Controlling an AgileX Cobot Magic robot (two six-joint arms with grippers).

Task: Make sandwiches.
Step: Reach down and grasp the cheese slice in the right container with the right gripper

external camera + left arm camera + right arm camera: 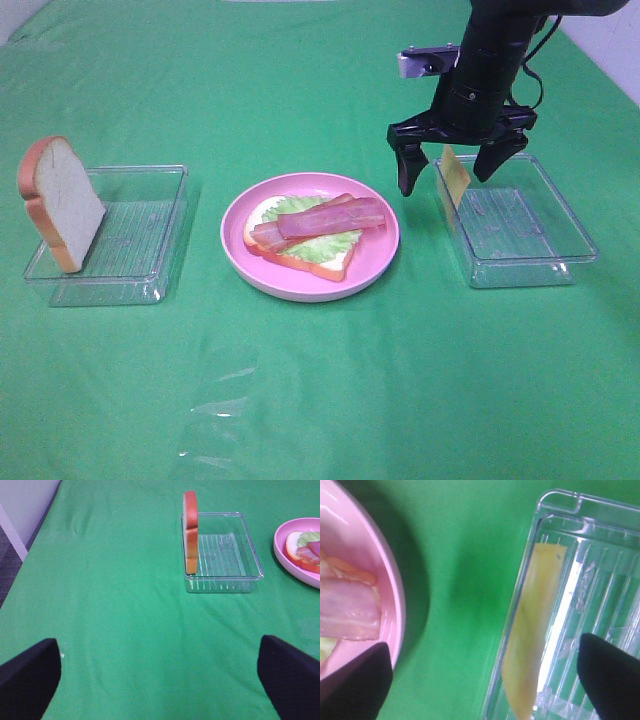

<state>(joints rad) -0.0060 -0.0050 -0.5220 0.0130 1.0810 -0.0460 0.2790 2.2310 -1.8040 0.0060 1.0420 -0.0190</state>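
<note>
On the pink plate (380,255) lies a bread slice topped with pale green lettuce (325,245) and two reddish-brown bacon strips (330,217). A second bread slice (62,203) leans upright against the left clear tray (140,250); it also shows in the left wrist view (190,532). A yellow cheese square (455,177) leans on the inner left wall of the right clear tray (530,250), also in the right wrist view (535,625). My right gripper (459,172) is open, straddling the cheese from above. My left gripper (160,680) is open and empty, off the exterior view.
A green cloth (320,400) covers the table. A sheet of clear film (215,410) lies at the front centre. The grey table edge and floor (15,525) show beyond the cloth in the left wrist view.
</note>
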